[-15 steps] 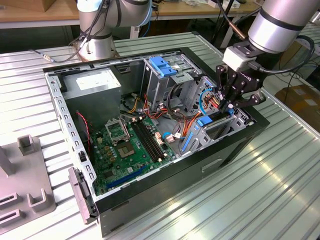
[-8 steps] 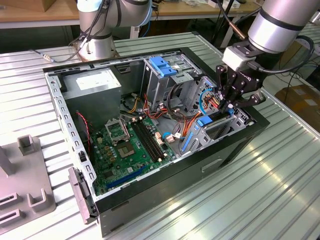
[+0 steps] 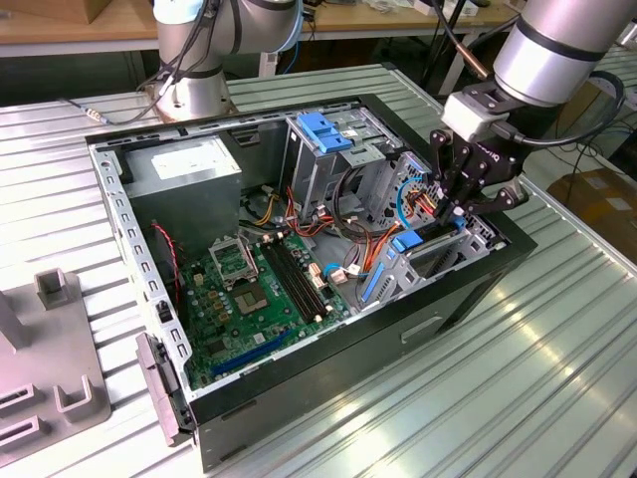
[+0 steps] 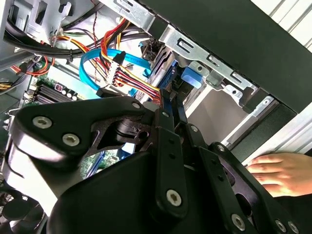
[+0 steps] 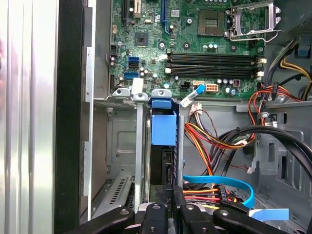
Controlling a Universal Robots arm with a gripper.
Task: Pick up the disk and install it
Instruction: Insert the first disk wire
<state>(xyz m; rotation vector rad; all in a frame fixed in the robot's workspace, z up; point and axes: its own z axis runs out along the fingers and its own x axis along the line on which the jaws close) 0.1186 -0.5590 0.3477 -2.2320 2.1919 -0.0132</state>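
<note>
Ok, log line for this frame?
gripper: inside case, shut on disk | disk: upright in drive bay | hand: on table

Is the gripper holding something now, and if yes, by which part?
The gripper is closed on the dark disk with blue plastic rails, gripping its upper edge as it stands upright in the metal bay.

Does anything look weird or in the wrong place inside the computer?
One thing stands out: a person's hand rests right beside the open computer case in the second wrist view, close to the gripper. Inside, the disk stands on edge in its bay, and the loose cables look ordinary.
</note>
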